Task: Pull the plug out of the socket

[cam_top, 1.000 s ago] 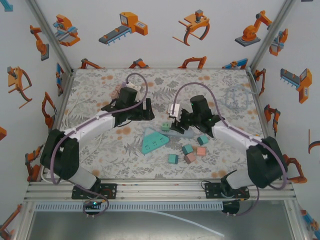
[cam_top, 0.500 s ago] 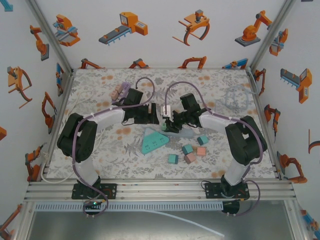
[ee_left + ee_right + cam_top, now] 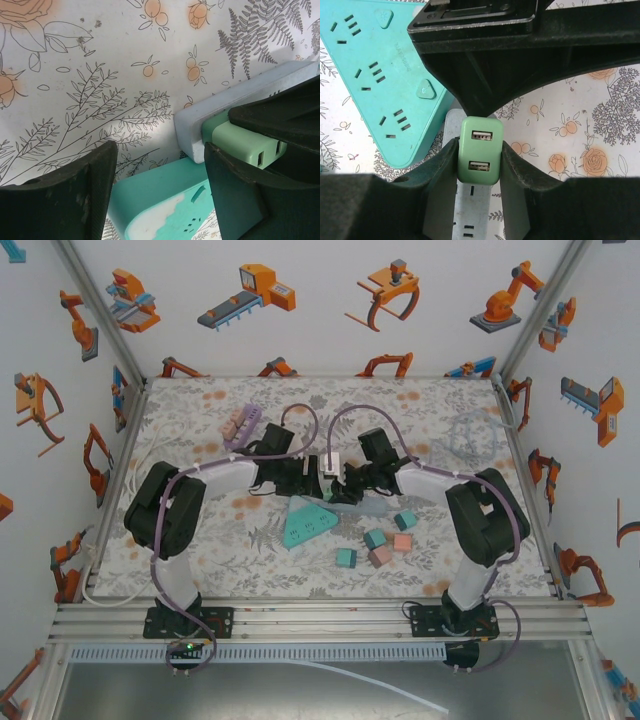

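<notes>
A light green plug [image 3: 480, 150] with two USB ports sits in the pale grey power strip [image 3: 470, 215]. My right gripper [image 3: 480, 152] is shut on the plug, one finger on each side. In the top view the plug [image 3: 331, 493] is mostly hidden between both grippers, and the grey strip [image 3: 368, 508] runs out to the right. My left gripper [image 3: 160, 165] is open, level with the strip's end [image 3: 192, 132] and just left of the plug [image 3: 245, 142]. Below its open jaws lies a teal triangular socket [image 3: 165, 200].
The teal triangular socket [image 3: 308, 522] lies just in front of both grippers. Several small teal and pink adapters [image 3: 380, 545] are scattered at the front right. A pink-purple strip [image 3: 240, 425] lies at the back left, and a white cable [image 3: 140, 465] runs along the left edge.
My left gripper has moved right, up to the strip's end beside the right gripper. The right gripper shifted a little left and is closed on the green plug.
</notes>
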`<action>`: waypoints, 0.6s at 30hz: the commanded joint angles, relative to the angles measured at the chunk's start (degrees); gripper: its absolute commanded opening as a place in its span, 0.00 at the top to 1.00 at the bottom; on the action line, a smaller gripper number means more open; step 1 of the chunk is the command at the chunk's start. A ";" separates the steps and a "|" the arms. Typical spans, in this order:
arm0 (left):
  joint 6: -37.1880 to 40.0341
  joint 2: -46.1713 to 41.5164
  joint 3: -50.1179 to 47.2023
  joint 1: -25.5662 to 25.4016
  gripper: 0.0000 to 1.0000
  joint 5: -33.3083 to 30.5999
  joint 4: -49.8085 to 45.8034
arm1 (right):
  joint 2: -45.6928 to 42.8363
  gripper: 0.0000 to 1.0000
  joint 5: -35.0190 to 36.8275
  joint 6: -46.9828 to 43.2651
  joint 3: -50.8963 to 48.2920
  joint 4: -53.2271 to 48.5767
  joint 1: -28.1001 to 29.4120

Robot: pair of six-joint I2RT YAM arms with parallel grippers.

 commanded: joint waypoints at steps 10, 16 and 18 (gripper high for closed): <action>3.78 5.34 0.77 -0.57 0.41 -1.74 -6.73 | 3.27 0.65 2.49 -1.69 1.53 -0.55 0.41; 4.28 7.03 1.32 -0.57 0.41 -1.66 -6.80 | 3.89 0.60 6.36 -5.27 2.25 -3.42 1.46; 4.99 7.68 1.73 -0.58 0.42 -3.24 -8.23 | 3.89 0.61 6.80 -5.42 2.03 -3.10 1.62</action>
